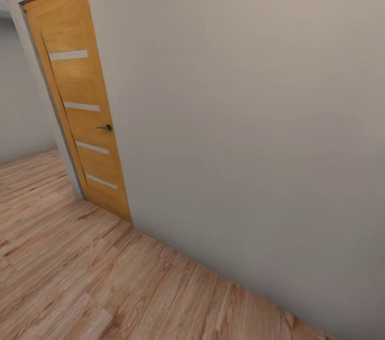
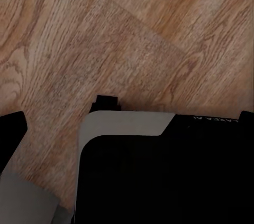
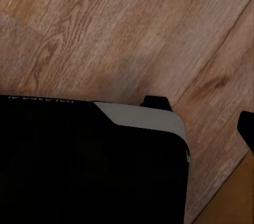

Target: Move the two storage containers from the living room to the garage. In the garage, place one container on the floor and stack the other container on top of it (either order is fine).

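Robot's just facing a wooden door [image 1: 80,105] in a beige wall [image 1: 251,115]. Both wrist cams look down past the robot base [image 2: 159,176] at wood-plank floor [image 2: 106,39]; can't tell either gripper's opening.

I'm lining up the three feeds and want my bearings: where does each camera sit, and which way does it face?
Head: on the robot's head, facing a wooden door in a beige wall.
Left wrist: on the left arm, facing down at the plank floor over the robot's black base.
Right wrist: likewise, over the base.
All three share the floor.
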Available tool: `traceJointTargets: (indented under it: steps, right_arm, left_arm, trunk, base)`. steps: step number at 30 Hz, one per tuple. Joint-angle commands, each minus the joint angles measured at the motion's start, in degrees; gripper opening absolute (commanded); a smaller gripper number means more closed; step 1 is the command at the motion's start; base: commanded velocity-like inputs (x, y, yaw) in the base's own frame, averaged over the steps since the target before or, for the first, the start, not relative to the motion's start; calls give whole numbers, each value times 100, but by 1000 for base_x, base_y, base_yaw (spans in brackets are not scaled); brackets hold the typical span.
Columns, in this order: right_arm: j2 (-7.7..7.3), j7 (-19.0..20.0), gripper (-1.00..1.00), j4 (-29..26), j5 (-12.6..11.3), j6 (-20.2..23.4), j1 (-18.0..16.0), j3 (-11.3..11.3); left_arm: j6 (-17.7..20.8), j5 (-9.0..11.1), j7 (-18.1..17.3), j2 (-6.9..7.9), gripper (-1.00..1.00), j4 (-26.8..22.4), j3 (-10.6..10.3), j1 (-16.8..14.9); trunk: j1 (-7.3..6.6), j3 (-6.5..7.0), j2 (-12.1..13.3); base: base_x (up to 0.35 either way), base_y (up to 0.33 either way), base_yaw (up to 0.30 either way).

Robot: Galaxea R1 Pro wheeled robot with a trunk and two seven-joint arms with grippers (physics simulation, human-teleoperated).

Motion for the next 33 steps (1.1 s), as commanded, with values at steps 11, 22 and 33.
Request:
traceJointTargets:
  steps: [11,22,33]
  right_arm:
    - [5,-7,100,14,-57,-72,-5,48]
    - [3,-7,100,14,-57,-73,-5,48]
    - [2,-7,100,14,-57,-73,-5,48]
  left_arm:
    - [-3,57,-15,5,100,3,-17,-5]
    - [-3,60,-7,6,100,3,-17,-5]
    - [-3,60,-6,8,100,3,-17,-5]
  trunk:
    - [4,-7,-4]
    - [4,-7,-4]
    - [4,-7,-4]
  base:
    - [319,0,259]
    - [312,0,269]
    - [287,0,269]
